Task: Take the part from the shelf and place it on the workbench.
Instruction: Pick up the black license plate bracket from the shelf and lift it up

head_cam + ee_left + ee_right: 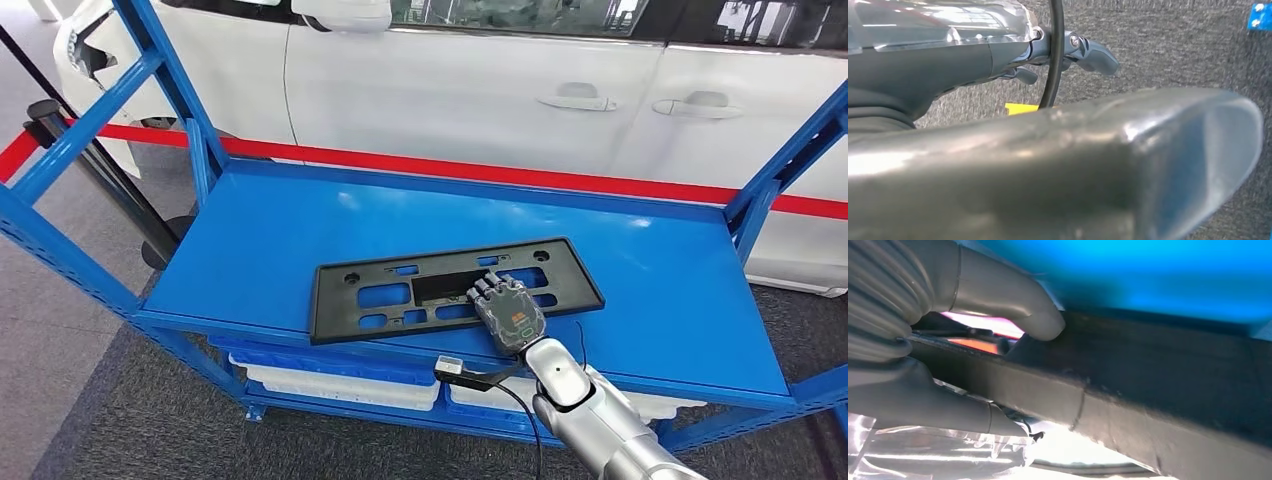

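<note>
Nearest to us, our right hand (508, 314) reaches over the front edge of the blue shelf (300, 230) and lies on the black part (400, 295). Up close, its thumb (1013, 300) and fingers (938, 410) sit on opposite faces of the part's near rim, so it seems to clamp it, though the blur leaves some doubt. With its near edge raised off the shelf deck, the part lies toward the front. Our left hand (1088, 52) hangs over grey carpet; we cannot tell its finger spread. Beyond stands a white car (500, 90).
</note>
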Tool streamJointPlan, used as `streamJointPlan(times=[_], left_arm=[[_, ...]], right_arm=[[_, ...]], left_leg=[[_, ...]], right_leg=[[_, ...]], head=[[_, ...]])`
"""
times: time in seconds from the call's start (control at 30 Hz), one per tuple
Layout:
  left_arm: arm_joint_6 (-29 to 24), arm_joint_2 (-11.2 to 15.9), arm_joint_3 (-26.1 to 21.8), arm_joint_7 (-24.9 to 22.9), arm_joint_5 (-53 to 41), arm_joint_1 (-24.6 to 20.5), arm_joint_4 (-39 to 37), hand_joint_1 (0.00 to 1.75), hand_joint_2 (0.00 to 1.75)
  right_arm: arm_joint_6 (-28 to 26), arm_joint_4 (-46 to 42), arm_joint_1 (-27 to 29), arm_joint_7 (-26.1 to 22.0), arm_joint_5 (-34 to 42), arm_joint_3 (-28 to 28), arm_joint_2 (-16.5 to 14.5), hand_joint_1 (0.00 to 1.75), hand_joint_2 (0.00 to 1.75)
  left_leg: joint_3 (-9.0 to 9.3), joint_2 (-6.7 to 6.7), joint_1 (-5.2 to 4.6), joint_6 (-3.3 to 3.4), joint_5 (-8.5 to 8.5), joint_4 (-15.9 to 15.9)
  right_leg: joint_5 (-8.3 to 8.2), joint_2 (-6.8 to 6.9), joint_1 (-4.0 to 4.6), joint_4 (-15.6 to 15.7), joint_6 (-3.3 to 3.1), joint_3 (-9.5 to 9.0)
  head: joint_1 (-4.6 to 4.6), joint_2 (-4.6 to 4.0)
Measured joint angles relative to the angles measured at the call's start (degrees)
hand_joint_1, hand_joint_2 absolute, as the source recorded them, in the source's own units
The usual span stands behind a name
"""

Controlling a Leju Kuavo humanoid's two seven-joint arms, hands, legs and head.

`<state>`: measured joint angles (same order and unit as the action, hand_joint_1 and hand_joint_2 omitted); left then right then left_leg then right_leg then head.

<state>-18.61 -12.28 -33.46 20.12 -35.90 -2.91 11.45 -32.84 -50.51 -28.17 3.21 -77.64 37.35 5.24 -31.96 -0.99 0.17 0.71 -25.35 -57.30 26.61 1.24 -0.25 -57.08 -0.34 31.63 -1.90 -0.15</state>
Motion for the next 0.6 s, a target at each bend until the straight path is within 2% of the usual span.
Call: streamJointPlan(times=[0.07, 0.1, 0.13, 0.2, 0.23, 0.27, 0.3, 0.37, 0.43, 0.53, 0.6], left_arm=[[0.1, 0.0, -0.3, 0.1, 0.3, 0.0, 0.0, 0.0, 0.0], [0.1, 0.0, -0.5, 0.1, 0.4, 0.0, 0.0, 0.0, 0.0], [0.1, 0.1, -0.7, 0.2, 0.5, 0.0, 0.0, 0.0, 0.0], [0.2, 0.1, -0.8, 0.2, 0.5, 0.1, 0.0, 0.0, 0.0], [0.2, 0.1, -0.8, 0.2, 0.5, 0.2, 0.0, 0.0, 0.0], [0.2, 0.1, -0.8, 0.2, 0.5, 0.3, 0.0, 0.0, 0.0], [0.2, 0.2, -0.8, 0.2, 0.5, 0.3, 0.0, 0.0, 0.0], [0.1, 0.3, -1.0, 0.2, 0.6, 0.3, 0.0, 0.0, 0.0], [0.1, 0.3, -1.1, 0.2, 0.6, 0.3, 0.0, 0.0, 0.0], [0.1, 0.4, -1.3, 0.3, 0.6, 0.3, 0.0, 0.0, 0.0], [0.0, 0.4, -1.7, 0.4, 0.9, 0.3, 0.0, 0.0, 0.0]], right_arm=[[0.0, 0.3, 0.0, -0.1, 0.0, -0.3, -0.7, 1.75, 1.75], [0.0, 0.5, 0.0, -0.1, 0.0, -0.4, -0.9, 1.75, 1.75], [-0.1, 0.6, 0.1, -0.2, 0.0, -0.4, -1.0, 1.75, 1.75], [-0.1, 0.7, 0.1, -0.2, 0.0, -0.4, -1.0, 1.75, 1.75], [-0.1, 0.8, 0.2, -0.2, 0.0, -0.5, -1.0, 1.75, 1.75], [0.0, 0.8, 0.2, -0.2, 0.0, -0.5, -1.0, 1.75, 1.75], [0.0, 0.9, 0.2, -0.2, 0.0, -0.5, -1.0, 1.75, 1.75], [0.1, 0.9, 0.3, -0.2, 0.0, -0.5, -1.0, 1.75, 1.75], [0.1, 0.9, 0.2, -0.2, 0.1, -0.6, -1.0, 1.75, 1.75], [0.5, 0.8, 0.4, -1.8, 2.3, -1.0, -0.9, 1.75, 1.75], [1.2, -0.1, 1.1, -5.0, 6.2, -1.5, -0.7, 1.75, 1.75]], left_leg=[[-0.12, 0.1, 0.07, -0.73, -0.43, -0.4], [-0.62, 0.14, 0.07, -1.07, -1.39, -1.7], [-1.67, 0.16, 0.11, -1.36, -2.94, -4.1], [-5.0, 0.2, 0.28, -1.87, -6.72, -11.4], [-6.41, 0.22, 0.38, -2.09, -7.81, -14.4], [-7.02, 0.24, 0.48, -2.29, -7.84, -15.8], [-6.52, 0.27, 0.61, -2.45, -6.72, -14.8], [-3.03, 0.24, 0.93, -2.66, -3.02, -7.8], [-0.28, 0.01, 0.94, -2.15, -1.15, -2.0], [0.2, -0.03, 0.66, -0.56, -1.06, -1.0], [0.38, 0.08, 0.7, 0.33, -0.65, -0.6]], right_leg=[[-0.32, -0.11, -0.28, 0.4, -0.4, -0.11], [-0.49, -0.05, -0.46, 0.7, -0.68, -0.22], [-0.61, 0.09, -0.61, 0.9, -0.9, -0.32], [-0.58, 0.33, -0.53, 0.9, -1.16, -0.31], [-0.57, 0.38, -0.5, 0.8, -1.18, -0.3], [-0.53, 0.37, -0.52, 0.7, -1.16, -0.29], [-0.48, 0.31, -0.58, 0.6, -1.07, -0.28], [-0.21, 0.12, -0.78, 0.1, -0.67, -0.27], [0.15, -0.19, -0.7, -0.5, 0.02, -0.19], [0.16, -0.46, -0.6, -0.5, 1.02, -0.21], [1.24, -0.49, -0.8, -1.8, 1.51, 0.27]], head=[[0.0, 0.0], [0.0, 0.0], [-0.01, 0.0], [-0.01, 0.0], [-0.01, 0.0], [-0.01, 0.0], [-0.01, 0.0], [-0.01, 0.0], [-0.01, 0.0], [0.0, 0.0], [0.01, 0.0]])
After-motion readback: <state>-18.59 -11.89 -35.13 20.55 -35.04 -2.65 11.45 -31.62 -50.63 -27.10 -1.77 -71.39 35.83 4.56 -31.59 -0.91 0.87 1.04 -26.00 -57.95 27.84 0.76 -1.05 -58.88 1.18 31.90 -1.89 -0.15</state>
